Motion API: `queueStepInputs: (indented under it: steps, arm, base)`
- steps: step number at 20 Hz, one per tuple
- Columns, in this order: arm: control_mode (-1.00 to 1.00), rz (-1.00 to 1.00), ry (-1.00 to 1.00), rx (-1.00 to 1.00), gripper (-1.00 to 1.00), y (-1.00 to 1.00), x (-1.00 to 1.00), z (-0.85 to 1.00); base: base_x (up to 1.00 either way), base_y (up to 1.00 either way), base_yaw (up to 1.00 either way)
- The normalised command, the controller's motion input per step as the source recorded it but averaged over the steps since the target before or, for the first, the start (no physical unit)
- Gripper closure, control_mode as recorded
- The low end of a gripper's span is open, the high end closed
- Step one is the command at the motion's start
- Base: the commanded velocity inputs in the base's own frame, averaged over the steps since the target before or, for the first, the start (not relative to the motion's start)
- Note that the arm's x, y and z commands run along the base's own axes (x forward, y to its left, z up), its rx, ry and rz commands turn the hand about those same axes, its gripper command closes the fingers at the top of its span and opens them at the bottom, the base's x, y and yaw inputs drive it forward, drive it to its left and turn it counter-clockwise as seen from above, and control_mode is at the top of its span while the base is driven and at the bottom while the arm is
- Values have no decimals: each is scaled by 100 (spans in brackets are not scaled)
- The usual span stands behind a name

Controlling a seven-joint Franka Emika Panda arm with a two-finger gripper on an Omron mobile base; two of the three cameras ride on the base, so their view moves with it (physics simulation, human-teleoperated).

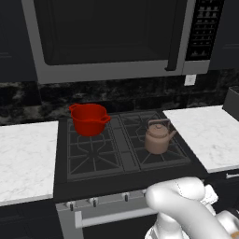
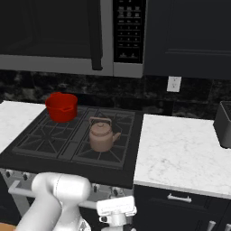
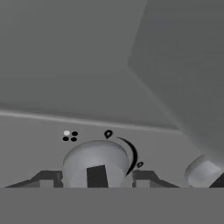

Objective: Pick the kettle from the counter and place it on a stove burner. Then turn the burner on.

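Note:
The copper-brown kettle [image 1: 157,138] [image 2: 102,136] stands upright on the stove burner [image 1: 140,158] [image 2: 116,155] at the front right of the black cooktop. The white marble counter [image 1: 210,133] [image 2: 180,149] lies to its right. My arm is bent low in front of the stove, its hand [image 2: 116,208] at the control panel. In the hand view my gripper [image 3: 157,179] is open, pointing at the stove front. One fingertip [image 3: 97,176] is on one side of a grey round knob [image 3: 94,157]; the other fingertip [image 3: 218,180] is on its other side.
A red two-handled pot [image 1: 89,119] [image 2: 62,107] sits on the back left burner. A microwave [image 1: 107,37] hangs above the cooktop. A row of knobs [image 1: 93,201] and an oven handle [image 1: 107,217] run along the stove front. A dark box [image 2: 224,124] stands on the right counter.

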Motion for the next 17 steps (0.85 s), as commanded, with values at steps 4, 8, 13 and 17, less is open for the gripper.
queueStepInputs:
  steps: [4, 8, 13, 17]
  arm:
    - [-100, 29, -45, -23, 100, 3, 0, 0]
    - [-100, 28, -48, -24, 100, 8, 0, 0]
    - [-100, 27, -47, -27, 100, 16, -1, -1]
    - [-100, 5, -5, -4, 100, 11, -6, 0]
  base:
    - [0, 0, 0]
    - [0, 0, 0]
    - [0, 0, 0]
    - [0, 0, 0]
